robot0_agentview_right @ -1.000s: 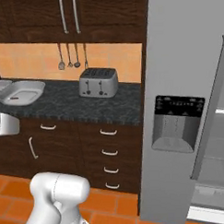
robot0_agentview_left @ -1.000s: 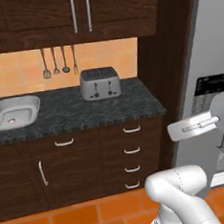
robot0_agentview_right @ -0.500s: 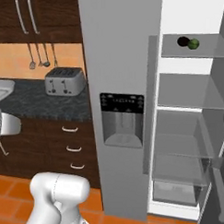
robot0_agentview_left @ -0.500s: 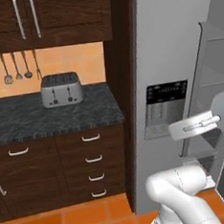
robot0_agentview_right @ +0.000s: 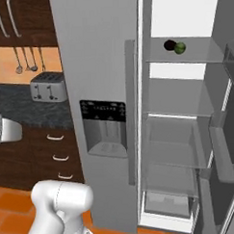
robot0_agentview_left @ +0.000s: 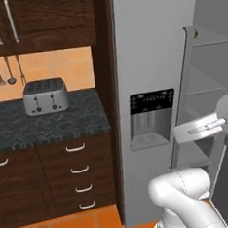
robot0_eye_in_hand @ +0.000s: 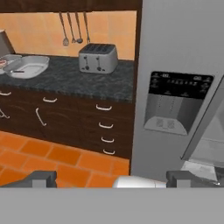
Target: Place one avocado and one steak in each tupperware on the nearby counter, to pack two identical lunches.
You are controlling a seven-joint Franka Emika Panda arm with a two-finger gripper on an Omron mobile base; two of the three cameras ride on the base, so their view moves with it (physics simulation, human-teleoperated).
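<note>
In the right base view, a green avocado (robot0_agentview_right: 180, 47) lies on the upper shelf of the open fridge (robot0_agentview_right: 180, 135), with a dark round thing (robot0_agentview_right: 169, 45) touching its left side. In the hand view, my gripper (robot0_eye_in_hand: 112, 179) is open, its fingertips (robot0_eye_in_hand: 41, 178) far apart with nothing between them, and it faces the counter (robot0_eye_in_hand: 74, 78) and the fridge door from a distance. At the hand view's far left edge sits what looks like a small pale-grey tupperware (robot0_eye_in_hand: 5, 62) holding something reddish, cut off by the frame. No steak is clearly in view.
A silver toaster (robot0_agentview_left: 46, 96) stands on the counter (robot0_agentview_left: 19, 126) under hanging utensils (robot0_eye_in_hand: 72, 28), with a shallow container (robot0_eye_in_hand: 28, 66) to its left. The grey fridge door carries a dispenser panel (robot0_agentview_left: 152, 117). Drawers (robot0_agentview_left: 80, 175) sit below the counter, above an orange tile floor (robot0_eye_in_hand: 48, 157).
The whole scene has slid left in both base views because the base has driven right. The open fridge with its shelves has come into view. My gripper has stayed open.
</note>
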